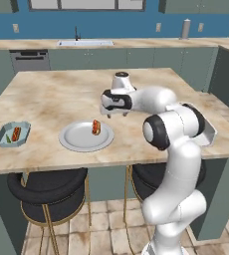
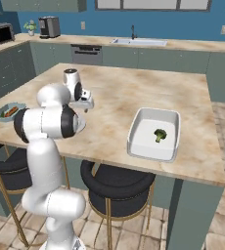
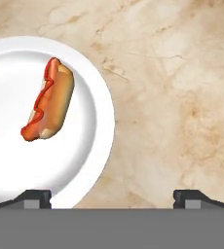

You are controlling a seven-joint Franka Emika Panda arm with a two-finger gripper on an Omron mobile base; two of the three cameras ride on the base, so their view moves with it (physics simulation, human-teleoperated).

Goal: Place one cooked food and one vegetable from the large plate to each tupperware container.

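Observation:
The large plate (image 1: 76, 142) lies near the counter's front edge with one hot dog (image 1: 96, 127) on its right side. My gripper (image 1: 115, 115) hovers open and empty just right of the plate's rim, pointing down. In the hand view the hot dog (image 3: 49, 104) lies on the plate (image 3: 84, 160) to the upper left, and my gripper (image 3: 112, 199) straddles the plate's edge. The small teal tupperware (image 1: 2, 135) at the far left holds a hot dog and something green. The white tupperware (image 2: 140, 128) on the right holds a piece of broccoli (image 2: 159, 135).
Two dark stools (image 1: 47, 187) stand under the counter's front edge. A sink (image 1: 84, 43) and dishwasher line the back counter. Bare marble (image 1: 61, 94) spreads behind the plate and between the plate and the white tub.

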